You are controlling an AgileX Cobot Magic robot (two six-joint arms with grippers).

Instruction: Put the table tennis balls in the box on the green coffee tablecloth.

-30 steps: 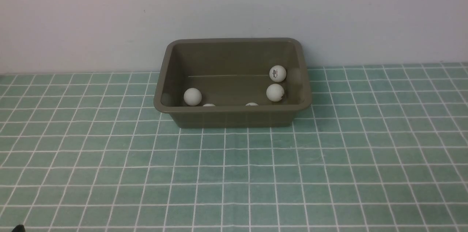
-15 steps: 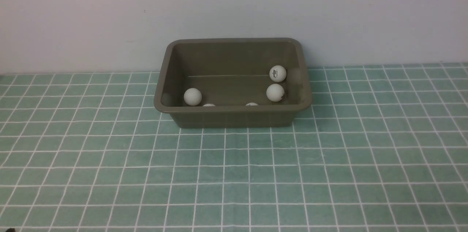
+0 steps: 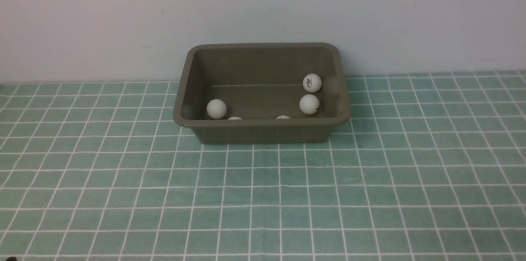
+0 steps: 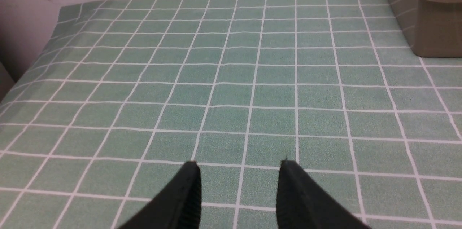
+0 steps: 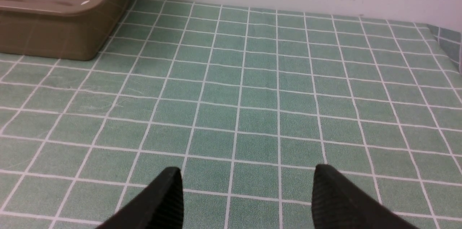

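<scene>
The olive-brown box (image 3: 259, 127) stands on the green coffee tablecloth (image 3: 263, 195) near the back wall. Inside it lie several white table tennis balls: one at the left (image 3: 216, 108), two at the right (image 3: 312, 82) (image 3: 309, 103), and two that peek over the near rim (image 3: 234, 118) (image 3: 282, 117). My left gripper (image 4: 238, 166) is open over bare cloth, with the box's corner (image 4: 433, 23) far off. My right gripper (image 5: 247, 171) is open too, empty, with the box (image 5: 54, 34) well away. Neither arm shows clearly in the front view.
A pale wall (image 3: 263, 6) runs right behind the box. The cloth's edge drops off at the table's far left side (image 4: 54, 27) and at its far right side (image 5: 447, 45).
A dark bit of my left arm at the bottom left corner of the front view has slid almost out of the picture. The box and balls have not moved.
</scene>
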